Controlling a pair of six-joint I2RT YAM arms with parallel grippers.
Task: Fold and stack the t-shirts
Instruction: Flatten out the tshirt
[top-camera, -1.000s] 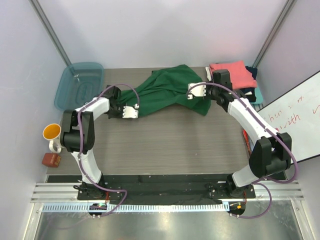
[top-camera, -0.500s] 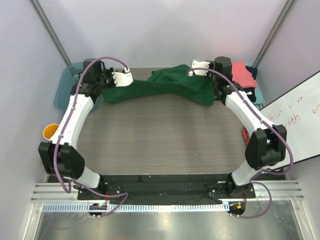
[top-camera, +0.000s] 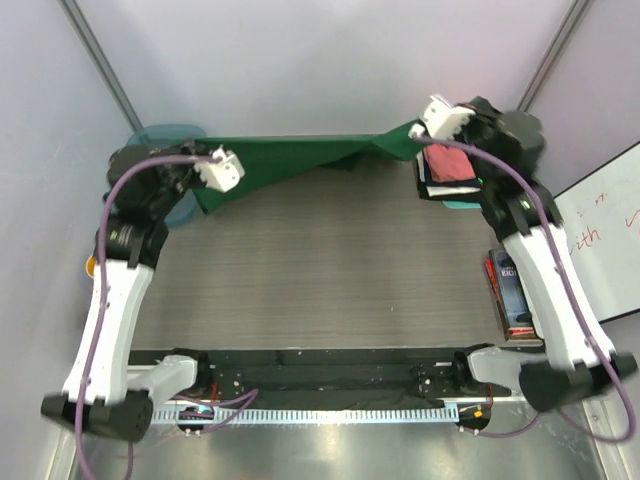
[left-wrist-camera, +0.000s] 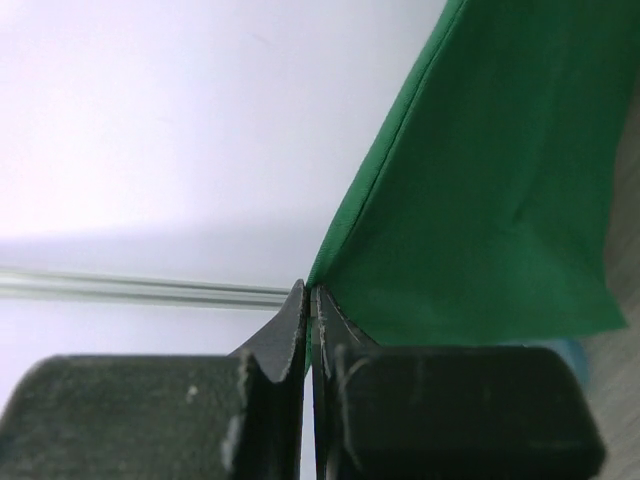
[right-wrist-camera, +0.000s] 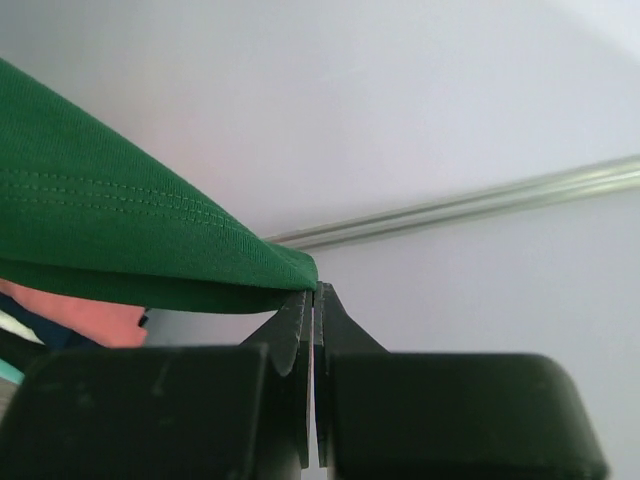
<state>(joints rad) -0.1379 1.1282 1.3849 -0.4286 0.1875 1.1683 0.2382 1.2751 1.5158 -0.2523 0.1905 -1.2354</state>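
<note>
Worktop: a grey wood-grain worktop (top-camera: 320, 270) with pale walls on three sides; both arms reach up from its near edge to its far edge.

Board: a white whiteboard with red handwriting (top-camera: 600, 240) leans at the right side, beside the right arm.

Shirt in hand: a dark green cloth t-shirt (top-camera: 300, 155) is lifted and pulled out into a long band along the far edge of the worktop, between the two grippers. Its left part hangs lower than its right; whether the hem touches the worktop cannot be told.

Tub: a translucent teal plastic tub (top-camera: 165, 135) sits in the far left corner, mostly hidden by the left arm and the shirt.

Stack: a stack of folded cloth t-shirts (top-camera: 452, 165) lies in the far right corner, under the right arm. It is coral-pink on top, with white and dark layers below and teal at the bottom.

Left gripper: the left gripper (left-wrist-camera: 310, 292) is pinched tight on the shirt's left corner, at a hemmed edge.

Right gripper: the right gripper (right-wrist-camera: 316, 290) is clamped on the stitched hem at the shirt's right end, above the stack.

Box: a red and black box (top-camera: 508, 290) lies at the right edge of the worktop.
</note>
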